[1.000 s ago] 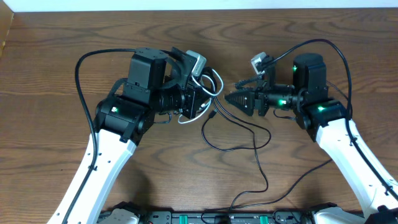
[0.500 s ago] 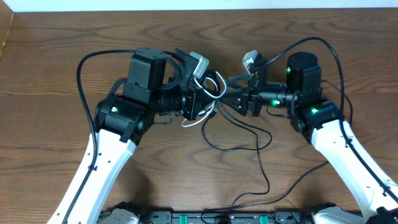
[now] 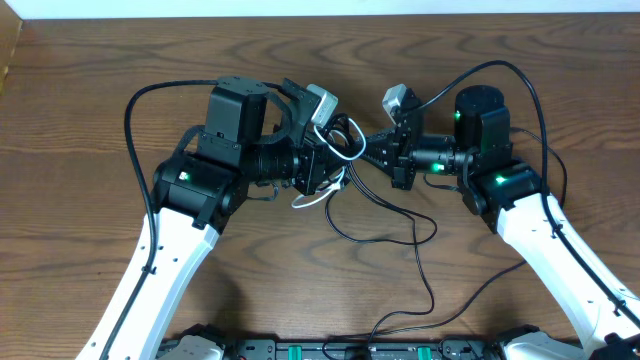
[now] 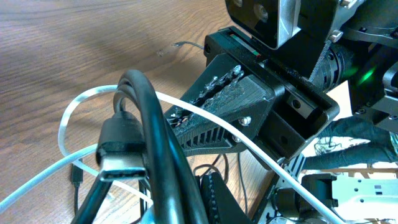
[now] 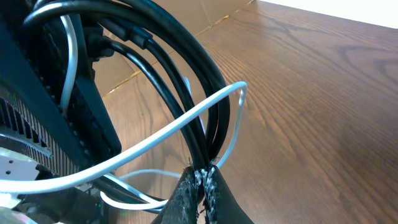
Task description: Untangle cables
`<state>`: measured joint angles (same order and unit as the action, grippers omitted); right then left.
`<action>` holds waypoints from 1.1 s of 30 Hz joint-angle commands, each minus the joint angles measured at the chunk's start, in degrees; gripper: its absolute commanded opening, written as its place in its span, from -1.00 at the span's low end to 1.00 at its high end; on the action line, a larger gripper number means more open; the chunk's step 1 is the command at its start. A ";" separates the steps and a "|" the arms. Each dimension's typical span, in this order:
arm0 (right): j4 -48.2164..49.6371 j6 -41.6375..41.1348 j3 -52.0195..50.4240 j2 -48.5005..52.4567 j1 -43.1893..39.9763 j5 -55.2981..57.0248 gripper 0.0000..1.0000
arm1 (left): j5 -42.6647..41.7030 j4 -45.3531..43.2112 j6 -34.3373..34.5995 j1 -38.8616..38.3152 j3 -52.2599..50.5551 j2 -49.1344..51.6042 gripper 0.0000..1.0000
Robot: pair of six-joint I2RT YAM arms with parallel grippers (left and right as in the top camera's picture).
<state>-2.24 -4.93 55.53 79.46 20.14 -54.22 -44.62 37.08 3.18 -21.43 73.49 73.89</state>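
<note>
A brown wooden tabletop [image 3: 80,120] carries everything. The left arm [image 3: 180,220] and the right arm [image 3: 540,220] reach toward each other over its middle, their tips almost touching. The long black cable [image 4: 152,118] lies in loose curves on the tabletop toward the near edge. It rises into a bunch at the left arm's tip, where one small plug [image 4: 121,152] shows. The short white cord [image 5: 186,117] loops around that same bunch. The right jaws are pressed together and pinch the black cable where the white cord crosses it. The left jaws are partly covered by the loops, but they are closed.
</note>
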 commanded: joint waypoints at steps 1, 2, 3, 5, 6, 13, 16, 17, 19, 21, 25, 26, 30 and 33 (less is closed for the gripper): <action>-1.33 0.74 0.17 -0.04 0.15 -0.79 -0.98 | 4.33 0.00 -0.09 0.13 0.66 -0.15 -0.85; -1.92 0.74 0.17 -0.04 0.15 -0.79 -0.98 | 6.56 0.15 -0.09 0.13 0.66 -0.15 -0.85; -2.95 0.74 0.17 -0.04 0.15 -0.79 -0.98 | 9.66 0.26 -0.04 0.13 0.66 -0.15 -0.85; -5.22 1.33 0.17 -0.04 0.13 -0.79 -0.98 | 14.82 0.37 -0.02 0.13 0.66 -0.15 -0.85; -6.62 2.36 0.17 -0.04 0.15 -0.79 -0.98 | 17.42 0.35 0.33 0.13 0.66 -0.15 -0.85; -12.48 9.66 0.17 -0.04 0.15 -6.43 -0.98 | 30.95 0.17 7.23 0.13 0.66 -0.15 -0.85; -12.61 13.38 0.17 -0.04 0.15 -12.02 -0.98 | 31.78 0.22 7.26 0.13 0.66 -0.15 -0.85; -12.68 14.40 0.17 -0.04 0.15 -13.27 -0.98 | 32.41 0.35 7.26 0.13 0.66 -0.15 -0.85; -13.44 16.57 0.17 -0.04 0.15 -14.82 -0.98 | 35.04 0.61 7.89 0.15 0.66 -0.15 -0.85; -14.03 17.05 0.17 -0.04 0.13 -14.62 -0.98 | 37.40 1.14 9.33 0.15 0.66 -0.15 -0.84; -15.43 16.50 0.17 -0.04 -0.02 -11.58 -0.98 | 38.32 2.27 10.25 0.15 0.66 -0.15 -0.85; -15.96 15.69 0.17 -0.04 -0.07 -10.12 -0.98 | 38.97 2.58 10.34 0.22 0.66 -0.15 -0.85; -19.80 15.04 0.17 -0.07 -0.09 -4.98 -0.98 | 44.52 4.35 14.21 1.01 0.66 -0.15 -0.85; -22.38 11.85 0.17 -0.07 -0.35 1.55 -0.98 | 44.63 4.63 17.62 1.88 0.66 -0.15 -0.85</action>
<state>-23.20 9.41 55.53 79.46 20.16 -59.86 -3.79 41.65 15.86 -20.58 73.49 73.89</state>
